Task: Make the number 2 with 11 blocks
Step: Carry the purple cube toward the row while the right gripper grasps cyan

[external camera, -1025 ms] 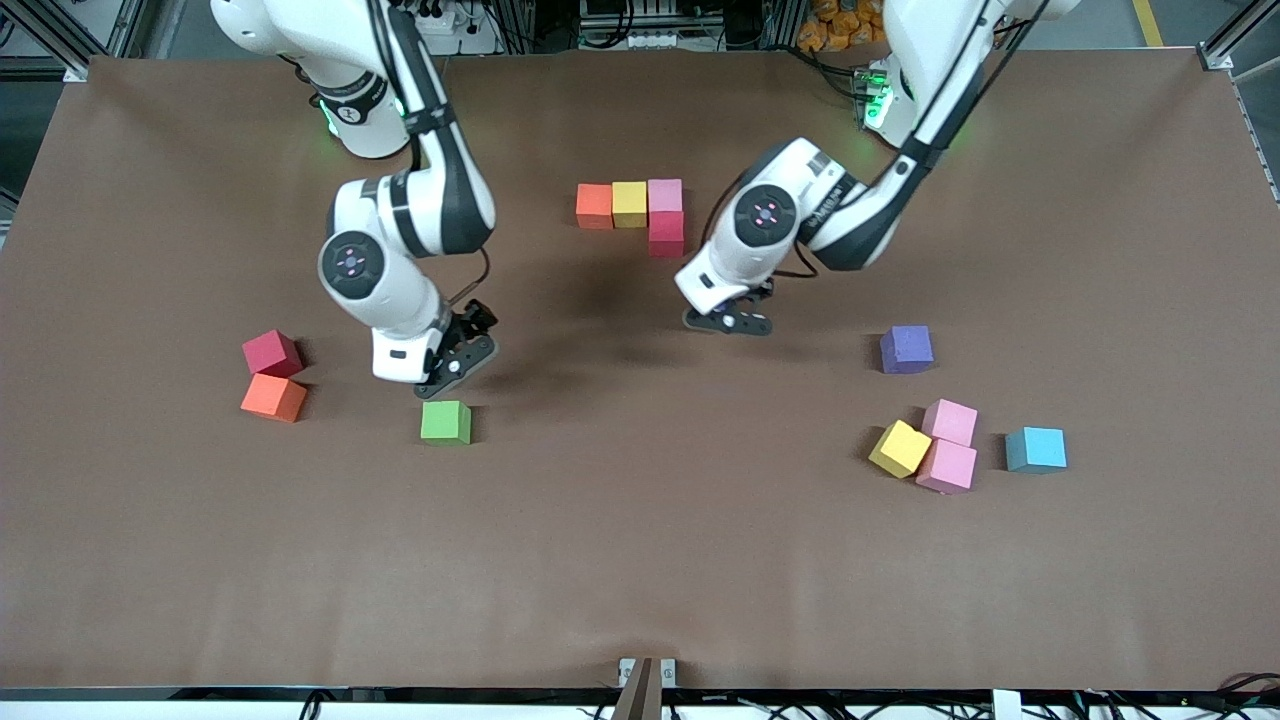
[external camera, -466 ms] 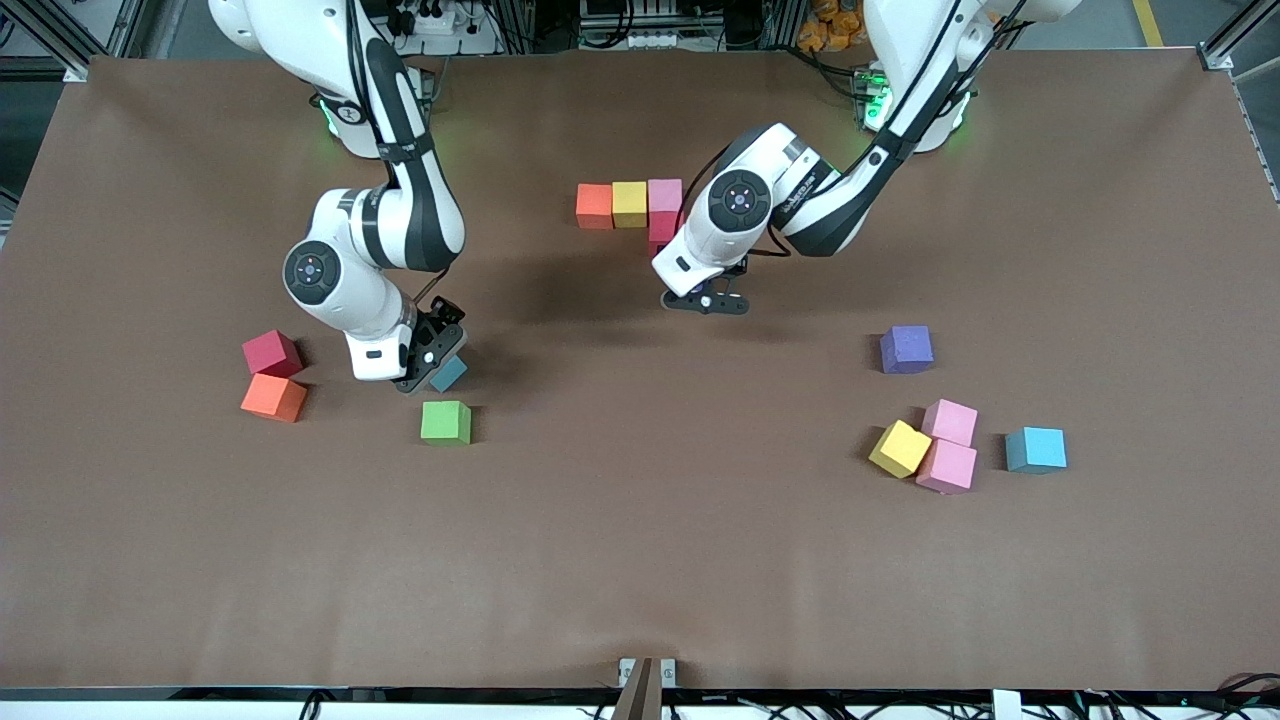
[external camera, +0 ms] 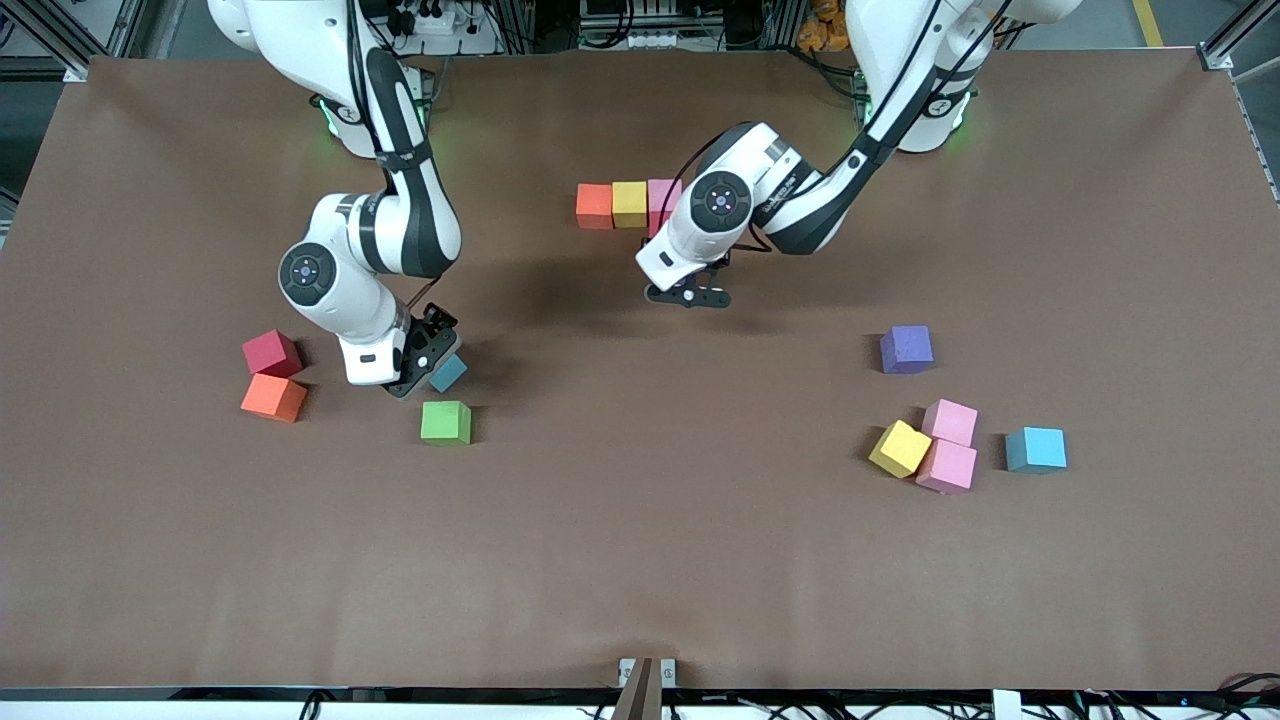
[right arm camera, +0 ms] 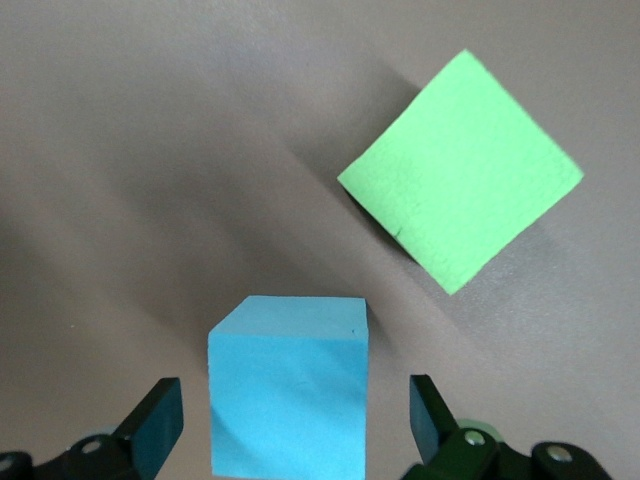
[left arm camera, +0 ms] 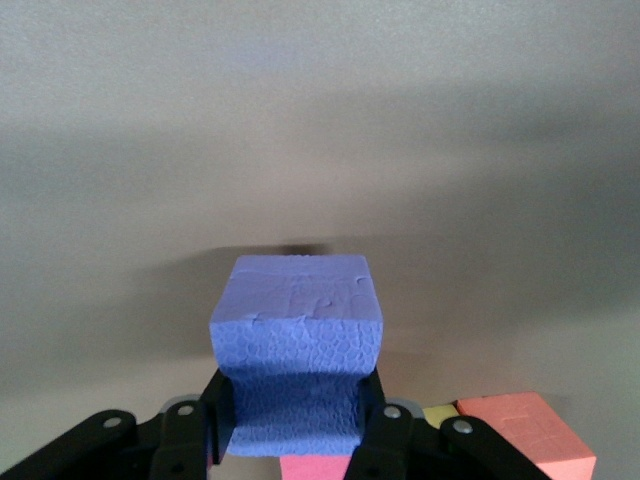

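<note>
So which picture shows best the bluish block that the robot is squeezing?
The left wrist view: the purple-blue block fills the middle, pinched by the left gripper. In the front view that gripper hides the block under the arm. The right wrist view doesn't show it, only other blocks.

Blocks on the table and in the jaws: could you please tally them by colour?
Orange blocks: 2
Yellow blocks: 2
Pink blocks: 3
Crimson blocks: 2
Purple blocks: 2, one in the left gripper's jaws
Light blue blocks: 2
Green block: 1
Total: 14
</note>
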You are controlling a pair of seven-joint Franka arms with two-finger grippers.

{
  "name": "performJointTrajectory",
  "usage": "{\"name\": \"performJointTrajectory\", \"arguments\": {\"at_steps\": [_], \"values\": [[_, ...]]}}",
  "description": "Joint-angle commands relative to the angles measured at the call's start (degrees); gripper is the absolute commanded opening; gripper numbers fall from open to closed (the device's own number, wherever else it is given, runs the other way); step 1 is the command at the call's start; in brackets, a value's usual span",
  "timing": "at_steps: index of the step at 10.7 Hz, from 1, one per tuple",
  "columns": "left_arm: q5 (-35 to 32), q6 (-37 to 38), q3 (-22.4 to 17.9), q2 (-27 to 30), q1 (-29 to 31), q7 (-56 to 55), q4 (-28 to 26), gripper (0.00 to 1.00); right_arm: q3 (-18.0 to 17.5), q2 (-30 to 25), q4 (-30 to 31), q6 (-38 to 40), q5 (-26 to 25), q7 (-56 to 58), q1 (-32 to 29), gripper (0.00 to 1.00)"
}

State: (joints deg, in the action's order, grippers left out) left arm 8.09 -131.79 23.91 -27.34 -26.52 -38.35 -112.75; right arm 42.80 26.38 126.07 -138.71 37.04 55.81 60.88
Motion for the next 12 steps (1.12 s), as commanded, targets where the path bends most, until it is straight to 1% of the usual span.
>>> {"name": "performJointTrajectory", "arguments": {"at_steps": [1,3,4,5,7,8,9,10,11,12], "values": [[0.96,-0.31,-0.45,-1.05,-0.55,-0.67,1.12,0.48,-1.75,0.95,1.72,-2.35,6.09,2.90,-0.85,1.00],[0.96,-0.92,-0.45,-1.22,-0.72,-0.67,1.13,0.48,-2.72,1.74,1.90,-2.53,9.00,4.30,-0.85,1.00],[0.96,-0.92,-0.53,-1.31,-0.64,-0.67,1.12,0.48,-2.72,1.75,1.81,-2.45,9.01,4.40,-0.85,1.00],[1.05,-1.01,-0.62,-1.57,-0.81,-1.20,1.21,0.48,-2.72,1.75,1.81,-2.36,9.01,5.09,-0.85,0.88],[0.61,-1.18,-1.23,-1.84,-2.48,-2.95,1.21,0.48,-2.72,1.83,1.55,-2.36,9.01,8.60,-1.63,0.46],[0.79,-1.19,-1.24,-1.84,-2.48,-3.39,1.21,0.48,-2.72,1.83,1.29,-1.75,9.01,8.79,-1.90,0.30],[0.44,-1.19,-1.32,-1.75,-2.57,-4.62,1.21,0.48,-2.72,1.83,1.03,-1.57,9.01,8.44,-1.90,0.22],[0.17,-1.19,-1.32,-1.75,-2.57,-4.72,1.13,0.48,-2.72,1.75,0.50,-1.57,9.01,7.74,-1.90,0.20],[0.17,-1.19,-1.41,-1.67,-2.66,-4.80,1.04,0.47,-2.64,1.40,-0.64,0.09,9.01,7.04,-1.90,0.19],[0.08,-1.19,-1.50,-1.66,-3.09,-5.50,0.95,0.47,-2.46,1.22,-2.30,3.50,9.01,5.55,-1.90,0.18]]}}
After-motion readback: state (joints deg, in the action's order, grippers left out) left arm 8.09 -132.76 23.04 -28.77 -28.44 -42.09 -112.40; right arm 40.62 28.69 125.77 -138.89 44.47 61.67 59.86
